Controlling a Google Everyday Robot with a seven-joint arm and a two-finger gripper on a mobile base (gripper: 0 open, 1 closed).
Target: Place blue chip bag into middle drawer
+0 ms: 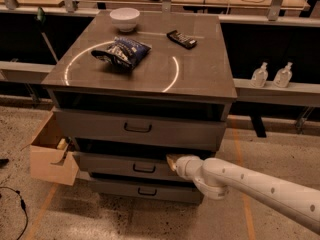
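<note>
Camera view: the crumpled dark-blue foil chip bag lies on the grey bench top, its white lettering unreadable. A white bowl sits at its 12 o'clock and a flat black packet at 2 o'clock. Below, the grey middle drawer stands slightly open. The white arm's gripper is at the drawer's upper edge; whether it is open or closed cannot be told.

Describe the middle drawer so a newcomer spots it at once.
Find the grey cabinet with the blue chip bag on top and count its three stacked fronts. The middle drawer is the second one down, a low front with a small dark bar handle, below the taller top drawer. It alone has the gripper at its upper edge.
</note>
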